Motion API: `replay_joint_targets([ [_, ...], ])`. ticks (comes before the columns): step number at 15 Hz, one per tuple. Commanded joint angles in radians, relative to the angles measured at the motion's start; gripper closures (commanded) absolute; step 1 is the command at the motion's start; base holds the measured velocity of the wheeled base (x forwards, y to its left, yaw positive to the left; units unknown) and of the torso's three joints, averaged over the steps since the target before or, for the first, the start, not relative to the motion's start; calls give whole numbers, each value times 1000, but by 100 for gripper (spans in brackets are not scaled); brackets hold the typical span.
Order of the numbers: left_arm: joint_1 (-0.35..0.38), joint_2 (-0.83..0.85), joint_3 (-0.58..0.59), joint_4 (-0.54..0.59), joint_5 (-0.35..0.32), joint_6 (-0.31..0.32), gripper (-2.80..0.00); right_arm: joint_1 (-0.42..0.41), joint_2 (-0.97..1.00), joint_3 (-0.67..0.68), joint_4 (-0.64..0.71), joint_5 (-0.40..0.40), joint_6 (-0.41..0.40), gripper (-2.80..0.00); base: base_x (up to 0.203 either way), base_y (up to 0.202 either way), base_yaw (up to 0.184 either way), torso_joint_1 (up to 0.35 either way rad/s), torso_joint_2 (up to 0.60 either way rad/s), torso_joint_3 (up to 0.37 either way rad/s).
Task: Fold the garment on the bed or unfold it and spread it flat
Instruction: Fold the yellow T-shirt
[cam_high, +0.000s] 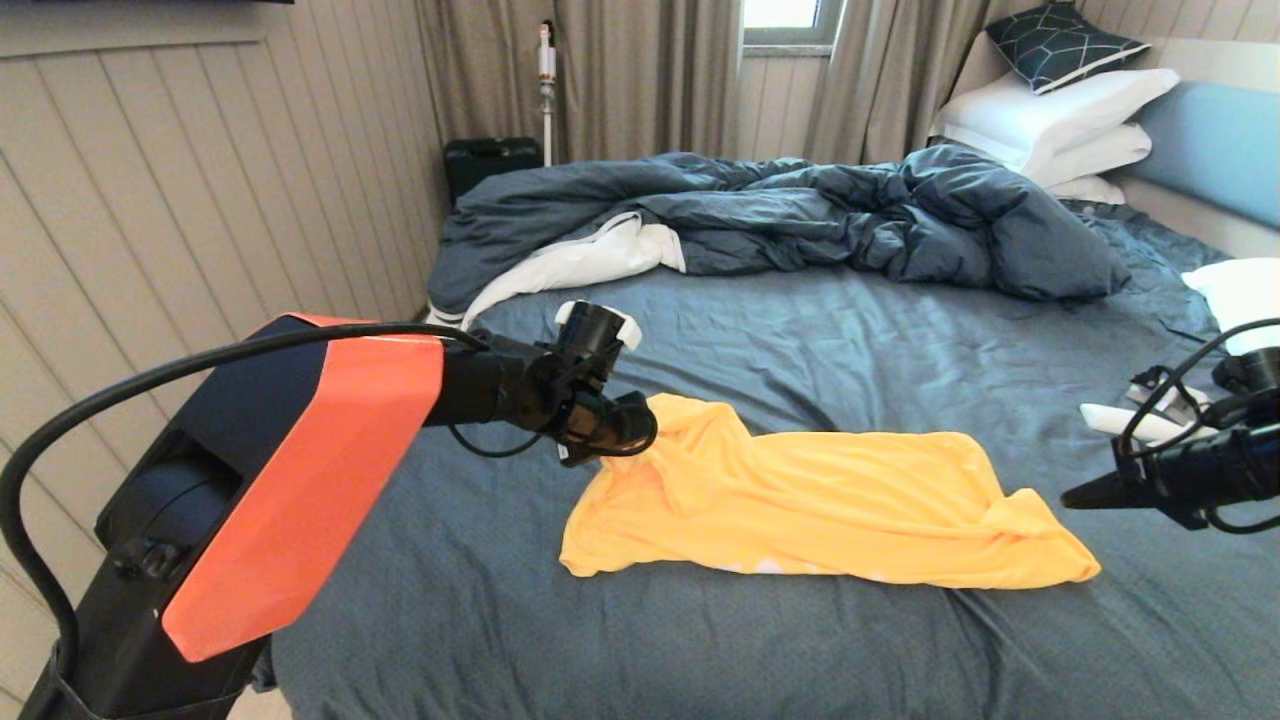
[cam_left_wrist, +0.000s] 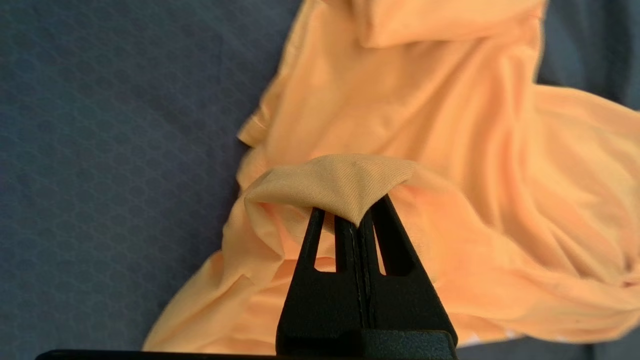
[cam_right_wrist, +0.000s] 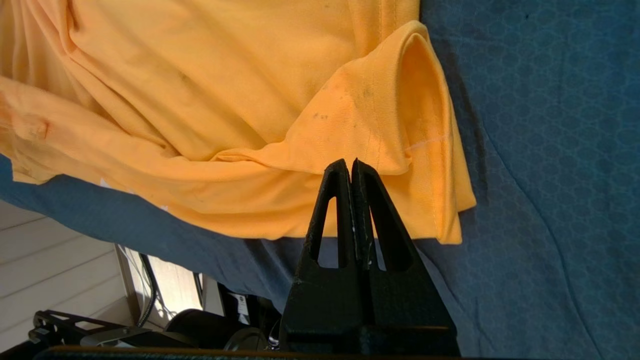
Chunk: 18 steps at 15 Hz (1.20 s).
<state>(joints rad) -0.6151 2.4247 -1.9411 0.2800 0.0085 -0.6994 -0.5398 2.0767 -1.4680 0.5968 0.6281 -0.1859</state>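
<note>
The garment (cam_high: 820, 500), a yellow-orange T-shirt, lies rumpled in a long strip across the near part of the bed (cam_high: 900, 330). My left gripper (cam_high: 640, 430) is at the garment's left end, shut on a pinch of the fabric and holding it raised off the sheet. In the left wrist view the cloth (cam_left_wrist: 340, 180) drapes over the closed tips of the left gripper (cam_left_wrist: 356, 217). My right gripper (cam_high: 1070, 497) hovers just off the garment's right end, shut with nothing in it. In the right wrist view the right gripper (cam_right_wrist: 351, 164) points at the sleeve (cam_right_wrist: 400, 110).
A rumpled dark blue duvet (cam_high: 800, 215) with white underside lies across the far half of the bed. White pillows (cam_high: 1060, 120) lean at the light blue headboard (cam_high: 1215, 135); another white pillow (cam_high: 1240, 285) sits at the right edge. A panelled wall (cam_high: 200, 200) runs along the left.
</note>
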Motion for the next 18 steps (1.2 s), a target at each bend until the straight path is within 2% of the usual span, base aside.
replay_joint_targets([
  [1,0,14,1,1,9,-1,0,1,9,-5,3,4,-1,0,0,0,0,0,0,0],
  [4,0,22,2,8,48,17,0,0,8,-6,3,7,-1,0,0,0,0,0,0,0],
  [5,-2,23,2,9,51,23,-280,0,9,-5,4,7,-1,0,0,0,0,0,0,0],
  [10,0,-11,3,13,52,21,-280,0,8,-5,3,9,-1,0,0,0,0,0,0,0],
  [15,8,-123,54,102,53,8,-280,-2,-9,4,5,27,-1,0,0,0,0,0,0,0],
  [18,-2,-197,211,111,48,4,-280,4,-15,12,8,27,-1,0,0,0,0,0,0,0],
])
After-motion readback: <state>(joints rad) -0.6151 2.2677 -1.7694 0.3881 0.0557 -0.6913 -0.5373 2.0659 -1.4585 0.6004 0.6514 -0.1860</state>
